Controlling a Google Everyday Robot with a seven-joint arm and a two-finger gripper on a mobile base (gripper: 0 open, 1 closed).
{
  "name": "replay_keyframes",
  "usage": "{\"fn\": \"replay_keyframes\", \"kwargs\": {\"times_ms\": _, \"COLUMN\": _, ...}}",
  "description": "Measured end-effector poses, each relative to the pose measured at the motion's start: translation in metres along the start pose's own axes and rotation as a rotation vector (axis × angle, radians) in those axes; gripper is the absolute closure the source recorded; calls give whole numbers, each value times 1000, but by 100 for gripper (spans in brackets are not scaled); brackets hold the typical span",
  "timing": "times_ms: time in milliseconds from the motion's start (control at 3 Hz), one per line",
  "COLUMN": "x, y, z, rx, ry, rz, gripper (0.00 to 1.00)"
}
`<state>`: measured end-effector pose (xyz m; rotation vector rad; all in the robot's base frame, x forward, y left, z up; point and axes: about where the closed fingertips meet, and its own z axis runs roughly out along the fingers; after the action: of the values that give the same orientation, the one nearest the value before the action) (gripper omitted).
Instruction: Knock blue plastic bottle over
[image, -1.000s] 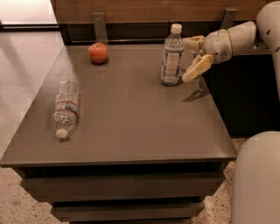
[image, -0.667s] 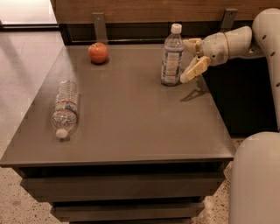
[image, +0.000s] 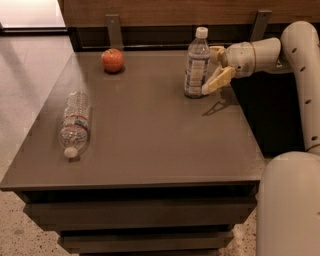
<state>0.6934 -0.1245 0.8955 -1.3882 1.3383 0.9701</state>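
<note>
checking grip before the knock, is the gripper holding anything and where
Nothing is held: the open gripper sits beside the upright blue bottle, not closed on it.

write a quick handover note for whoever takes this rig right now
Tool: open, at the right side of the blue plastic bottle, one finger by its shoulder, the other low near its base. Whether they touch it cannot be told.
Bottle: stands upright at the far right of the table, cap on.
Also on the table: a ribbed clear bottle lying on its side at the left, and an apple at the far left.
Done: tool brought up to the bottle.
Left: knock it over, probably with a push to the left, onto the bare middle of the table.
</note>
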Motion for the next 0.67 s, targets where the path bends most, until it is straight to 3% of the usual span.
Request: {"fn": "replay_keyframes", "kwargs": {"times_ms": 667, "x": -1, "y": -2, "z": 12, "rx": -30, "ry": -74, "rz": 10, "gripper": 0}}
